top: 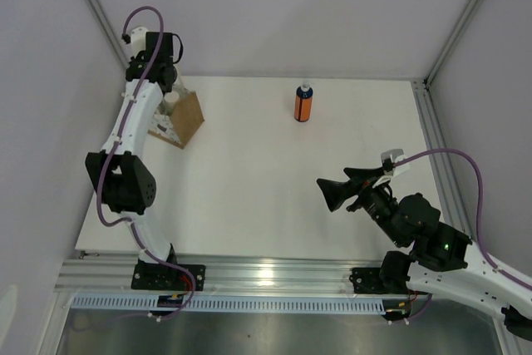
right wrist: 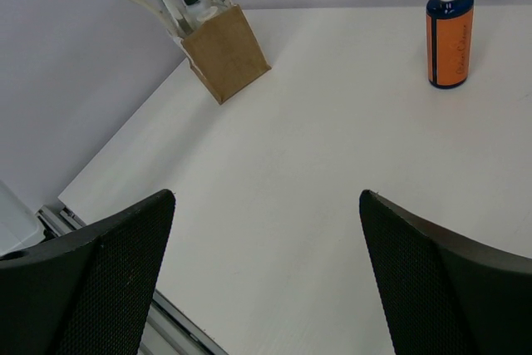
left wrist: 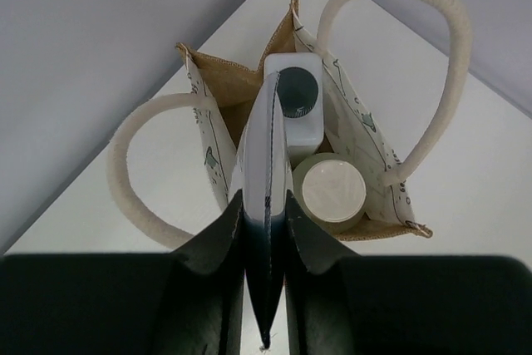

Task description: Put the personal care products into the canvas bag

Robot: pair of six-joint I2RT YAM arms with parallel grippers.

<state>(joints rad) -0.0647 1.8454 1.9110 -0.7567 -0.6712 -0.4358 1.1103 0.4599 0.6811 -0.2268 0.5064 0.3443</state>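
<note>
In the left wrist view my left gripper [left wrist: 264, 205] is shut on a flat white tube with a dark blue crimped end [left wrist: 266, 147]. It holds the tube over the open mouth of the canvas bag [left wrist: 376, 164]. Inside the bag stand a white bottle with a dark cap [left wrist: 295, 97] and a cream-white cylinder [left wrist: 333, 189]. The bag [top: 186, 117] sits at the table's far left, under my left arm. An orange bottle with a white pump top [top: 303, 103] [right wrist: 450, 39] stands upright at the far middle. My right gripper [top: 332, 193] [right wrist: 266, 205] hangs open and empty over the near right of the table.
The bag's two cream loop handles [left wrist: 432, 56] spread out to either side of its mouth. Grey walls and metal frame posts [top: 432, 81] close in the white table [top: 249, 189]. A metal rail [top: 266, 276] runs along the near edge.
</note>
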